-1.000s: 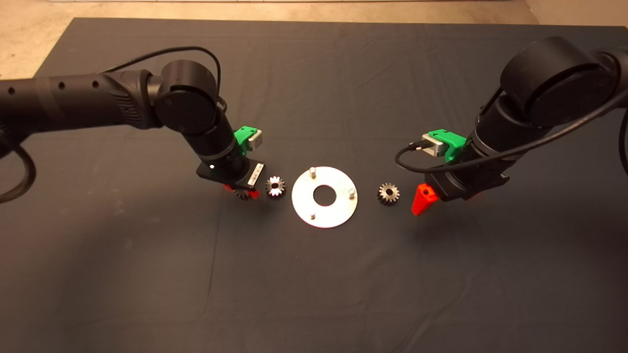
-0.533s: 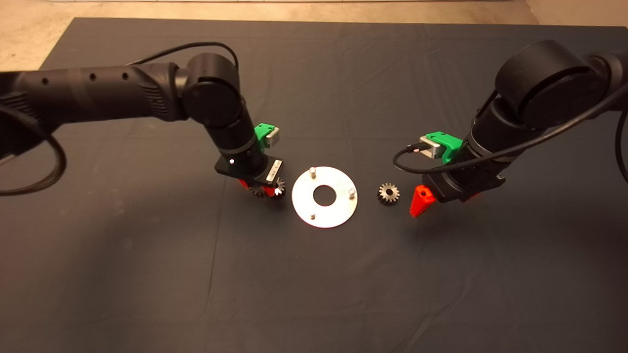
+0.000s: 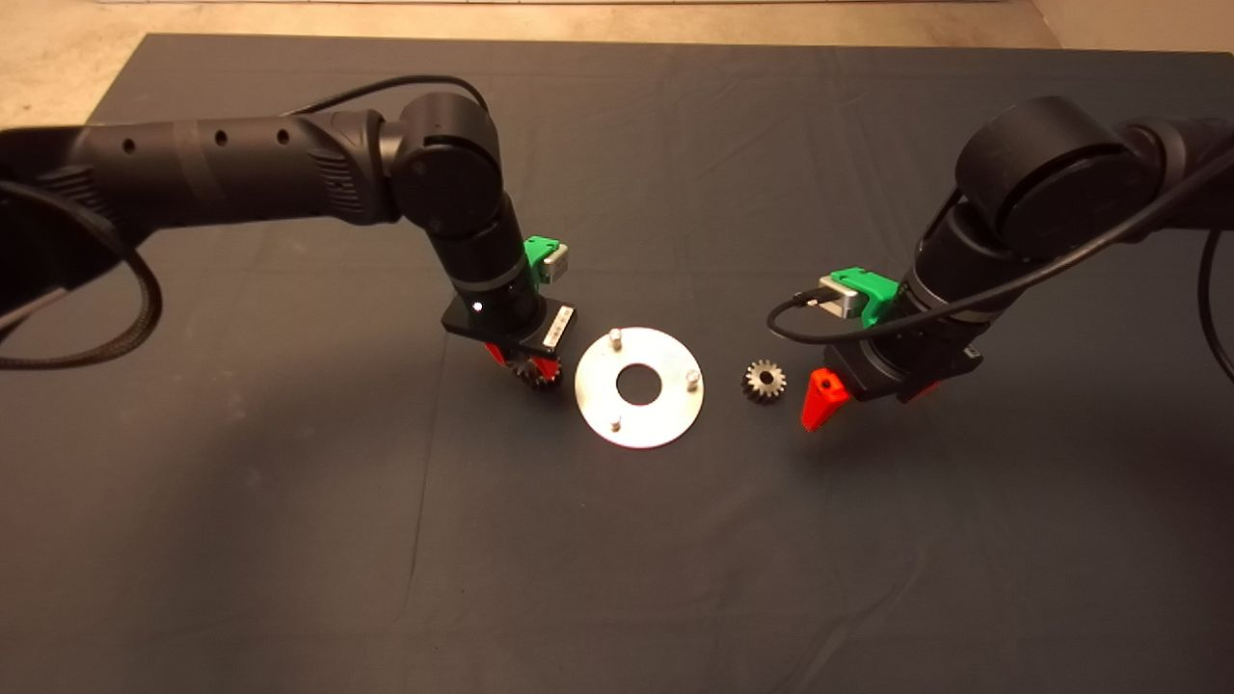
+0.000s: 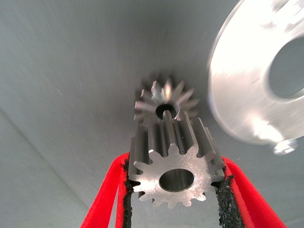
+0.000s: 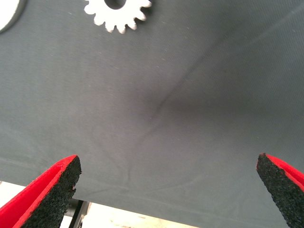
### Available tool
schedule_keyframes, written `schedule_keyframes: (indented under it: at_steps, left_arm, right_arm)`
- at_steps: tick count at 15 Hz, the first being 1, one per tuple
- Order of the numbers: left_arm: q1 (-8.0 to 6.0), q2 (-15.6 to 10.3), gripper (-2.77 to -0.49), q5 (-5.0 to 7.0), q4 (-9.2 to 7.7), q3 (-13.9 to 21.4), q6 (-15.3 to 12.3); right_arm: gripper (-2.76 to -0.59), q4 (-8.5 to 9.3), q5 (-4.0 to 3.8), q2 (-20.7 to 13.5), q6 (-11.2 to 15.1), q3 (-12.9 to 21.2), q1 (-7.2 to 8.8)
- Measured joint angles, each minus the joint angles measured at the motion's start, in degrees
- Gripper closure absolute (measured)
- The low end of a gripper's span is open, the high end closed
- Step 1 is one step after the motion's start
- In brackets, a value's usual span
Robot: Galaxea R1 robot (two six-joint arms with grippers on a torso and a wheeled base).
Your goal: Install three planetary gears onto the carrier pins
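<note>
We see the left gripper clamped on one of the planetary gears, its rough black pads pressing the toothed rim from both sides. This held gear is silvery-grey metal with pointed teeth, straight machined flanks and a smooth round bore. In the head view it hangs at the gripper's tip, just left of the disc.

A second gear lies flat on the mat beyond the held one, close to the disc's edge; from above, the left gripper hides it. The third gear rests flat on the mat just right of the disc, apart from it, and its teeth show at the edge of the right wrist view.

The disc is flat, shiny silver with a large round centre hole. The three carrier pins stand upright on it as short silver studs: one at the far side, one at the right, one at the near side. All three are bare.

The right gripper hovers just right of the third gear, its red fingers spread wide with nothing between them.

The mat is dark woven cloth with faint creases.
</note>
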Motion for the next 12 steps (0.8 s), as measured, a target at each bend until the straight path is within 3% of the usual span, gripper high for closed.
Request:
schedule_keyframes:
  at_steps: [2, 6, 8, 10, 12]
  left_arm:
    - [-0.98, 1.29, -0.93, -0.21, -0.03, -0.76, 0.04]
    - [-0.87, 4.02, -0.93, -0.61, -0.36, -3.66, 2.49]
    - [-0.88, 4.11, -0.93, -0.71, -1.51, -3.68, 2.54]
    - [-0.89, 4.38, -0.93, -0.36, -2.11, -4.09, 2.72]
    - [-0.89, 6.64, -0.93, 0.22, -2.13, -5.11, 3.51]
  right_arm:
    - [-2.76, 0.0, -0.1, -0.01, -0.01, -0.11, -0.41]
    - [-2.76, 0.0, 0.0, 1.51, -0.04, -0.2, -0.6]
    - [-2.76, 0.0, 0.04, 1.91, -0.04, -0.22, -0.61]
    - [-2.76, 0.0, 0.01, 1.95, -0.04, -0.23, -0.61]
    - [-2.76, 0.0, 0.01, 2.09, -0.04, -0.24, -0.61]
